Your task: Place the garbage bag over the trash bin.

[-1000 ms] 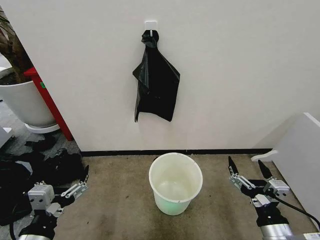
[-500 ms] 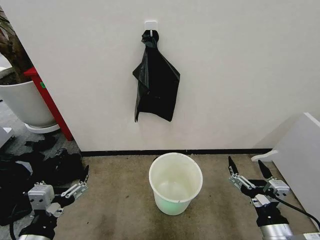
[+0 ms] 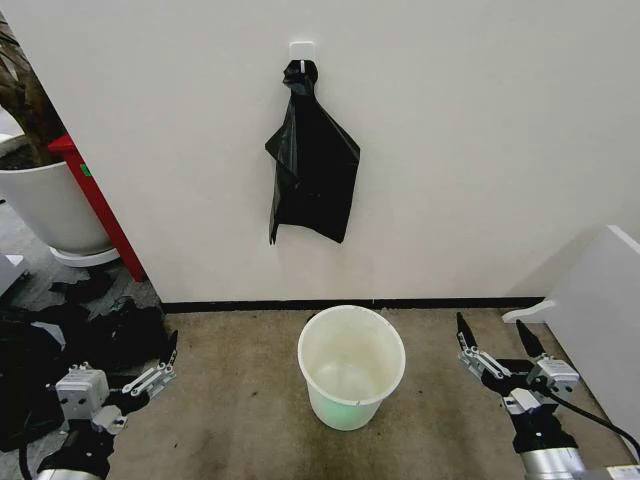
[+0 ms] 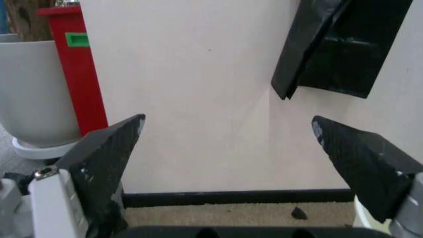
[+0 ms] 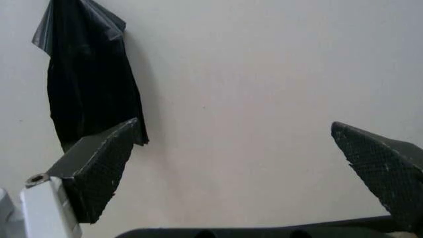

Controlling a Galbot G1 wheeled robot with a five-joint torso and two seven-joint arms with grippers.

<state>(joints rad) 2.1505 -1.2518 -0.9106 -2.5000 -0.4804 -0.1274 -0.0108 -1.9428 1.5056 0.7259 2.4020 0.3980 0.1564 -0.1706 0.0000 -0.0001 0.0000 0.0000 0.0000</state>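
The garbage bag is a glossy black sack hanging by its knotted top from a white hook on the wall. The bag's lower part also shows in the left wrist view and the right wrist view. Below it on the brown floor stands the trash bin, a round white bucket, upright with nothing in it. My left gripper hangs low to the bin's left, open with nothing held. My right gripper hangs low to the bin's right, open too. Both are well below the bag.
A large white planter and a red post stand at the wall's left end. Bulky black bundles lie on the floor behind my left gripper. A white panel leans at the far right.
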